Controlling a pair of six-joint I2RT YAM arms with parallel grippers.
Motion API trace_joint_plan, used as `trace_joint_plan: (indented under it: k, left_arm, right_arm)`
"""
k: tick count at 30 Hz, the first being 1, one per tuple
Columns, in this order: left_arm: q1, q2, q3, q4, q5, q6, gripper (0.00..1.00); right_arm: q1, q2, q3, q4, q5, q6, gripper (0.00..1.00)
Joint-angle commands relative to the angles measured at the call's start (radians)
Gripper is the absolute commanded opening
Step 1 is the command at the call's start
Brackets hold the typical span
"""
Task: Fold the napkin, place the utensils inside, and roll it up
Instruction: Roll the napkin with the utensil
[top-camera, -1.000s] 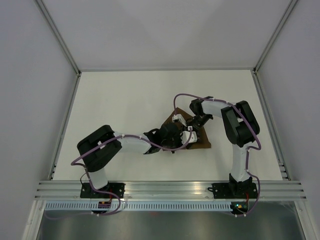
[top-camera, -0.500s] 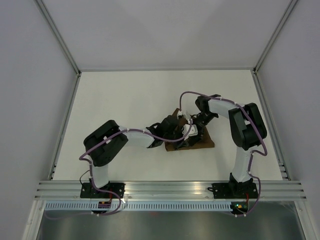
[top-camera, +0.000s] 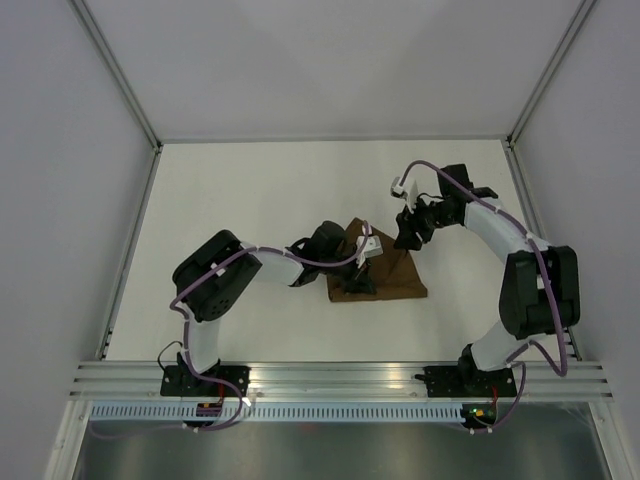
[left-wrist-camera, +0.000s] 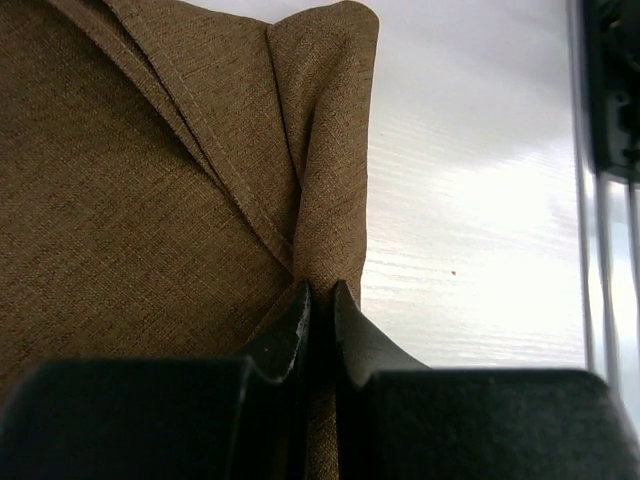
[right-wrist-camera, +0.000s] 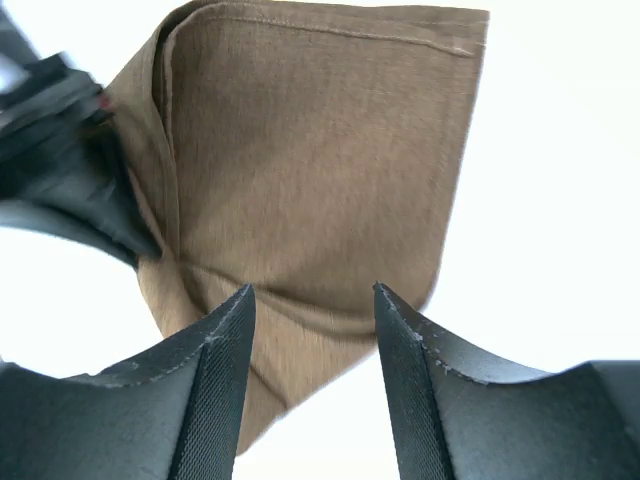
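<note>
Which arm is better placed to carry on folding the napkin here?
Left. The left arm has its jaws shut on a fold of the napkin, so it can likely pull that fold over. The right arm has its jaws open, apart from it, holding nothing.

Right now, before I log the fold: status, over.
Left tool shut on napkin edge. Right tool open, holding nothing. Napkin folded over, lying on table. Nothing seen in the way.

left wrist: napkin cropped at top and left edges. right wrist: left tool blurred, cut by left edge.
</note>
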Motion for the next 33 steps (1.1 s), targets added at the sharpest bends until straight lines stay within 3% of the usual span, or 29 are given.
trace_joint_plan:
  k: [1, 10, 16, 27, 33]
  left_arm:
    - [0.044, 0.099, -0.058, -0.176, 0.119, -0.112, 0.02]
    - [0.099, 0.185, -0.008, -0.249, 0.262, -0.181, 0.02]
    - [0.131, 0.216, 0.017, -0.279, 0.293, -0.209, 0.02]
    - [0.150, 0.239, 0.064, -0.317, 0.291, -0.216, 0.02]
    - [0.153, 0.242, 0.081, -0.326, 0.294, -0.213, 0.02]
  right_arm:
    - [-0.015, -0.144, -0.098, 0.141, -0.042, 0.010, 0.58]
    - [0.020, -0.395, -0.386, 0.192, -0.042, -0.214, 0.62]
    - [0.253, -0.544, -0.572, 0.334, 0.138, -0.174, 0.65]
    - [0.528, -0.529, -0.676, 0.437, 0.311, -0.140, 0.65]
    - [0.606, -0.477, -0.707, 0.518, 0.395, -0.122, 0.65]
